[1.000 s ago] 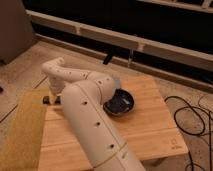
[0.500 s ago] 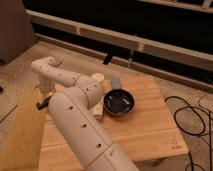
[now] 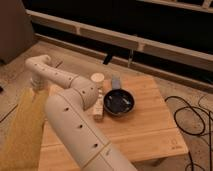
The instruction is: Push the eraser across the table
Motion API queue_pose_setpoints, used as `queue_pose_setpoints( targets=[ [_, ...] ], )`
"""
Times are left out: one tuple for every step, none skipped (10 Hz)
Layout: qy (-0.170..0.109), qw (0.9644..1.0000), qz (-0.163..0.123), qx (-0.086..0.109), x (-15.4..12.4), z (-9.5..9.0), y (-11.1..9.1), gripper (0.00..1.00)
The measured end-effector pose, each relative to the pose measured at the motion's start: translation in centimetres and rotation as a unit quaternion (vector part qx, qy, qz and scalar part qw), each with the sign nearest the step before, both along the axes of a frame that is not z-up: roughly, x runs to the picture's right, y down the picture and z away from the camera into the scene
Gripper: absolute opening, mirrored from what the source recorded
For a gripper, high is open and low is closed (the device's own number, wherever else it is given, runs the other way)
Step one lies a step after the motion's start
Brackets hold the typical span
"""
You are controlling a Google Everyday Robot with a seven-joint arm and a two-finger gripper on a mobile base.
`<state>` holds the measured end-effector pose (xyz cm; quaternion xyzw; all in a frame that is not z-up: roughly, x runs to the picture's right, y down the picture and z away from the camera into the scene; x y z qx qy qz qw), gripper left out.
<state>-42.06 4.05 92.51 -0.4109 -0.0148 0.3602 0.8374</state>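
I cannot spot the eraser from here; the robot's big white arm (image 3: 75, 120) covers much of the left half of the table (image 3: 145, 135). The arm rises from the near edge, bends at the far left corner and turns down. There the gripper (image 3: 37, 89) hangs at the table's left edge, beside the yellow-tan mat (image 3: 20, 135). Whether it is apart or together I cannot tell. Mid-table sits a dark bowl (image 3: 119, 102), with a pale cream block (image 3: 98, 109) touching its left side. Behind them stand a cream cylinder (image 3: 97, 78) and a small grey-blue item (image 3: 116, 82). Black cables (image 3: 192, 117) lie on the floor to the right.
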Motion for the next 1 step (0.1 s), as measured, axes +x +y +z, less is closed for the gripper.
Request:
queue_pose_setpoints(
  targets=[
    [0.001,1.0,0.001,0.0,0.06,0.01,-0.02,0.65]
  ],
)
